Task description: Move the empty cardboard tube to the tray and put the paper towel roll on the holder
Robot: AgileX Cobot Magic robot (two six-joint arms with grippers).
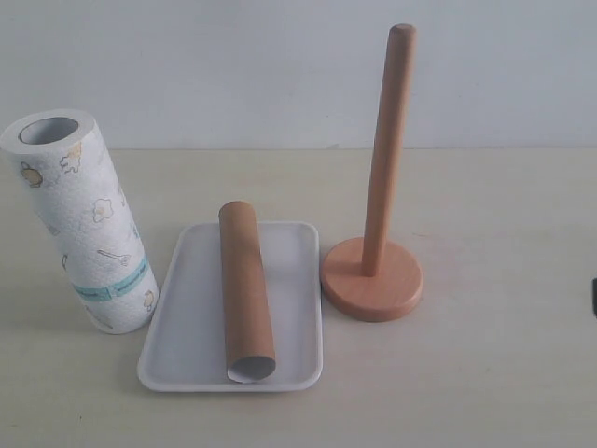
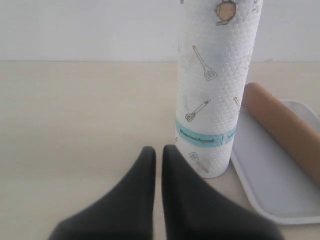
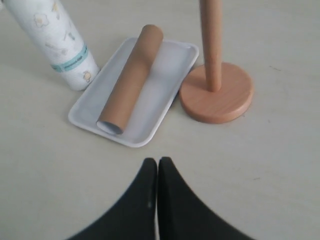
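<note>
The brown cardboard tube [image 1: 246,289] lies lengthwise in the white tray [image 1: 191,336], seen too in the right wrist view as tube [image 3: 131,79] on tray [image 3: 170,70]. The paper towel roll [image 1: 84,224] stands upright on the table just left of the tray. The wooden holder [image 1: 375,271] stands bare to the tray's right. My left gripper [image 2: 158,150] is shut and empty, above the table, back from the roll [image 2: 215,85]. My right gripper [image 3: 158,161] is shut and empty, back from the tray and holder [image 3: 216,92]. In the exterior view, only a dark sliver [image 1: 594,299] shows at the right edge.
A pale wall rises behind the beige table [image 1: 504,373]. The tube [image 2: 282,125] and tray [image 2: 265,175] sit right beside the roll in the left wrist view.
</note>
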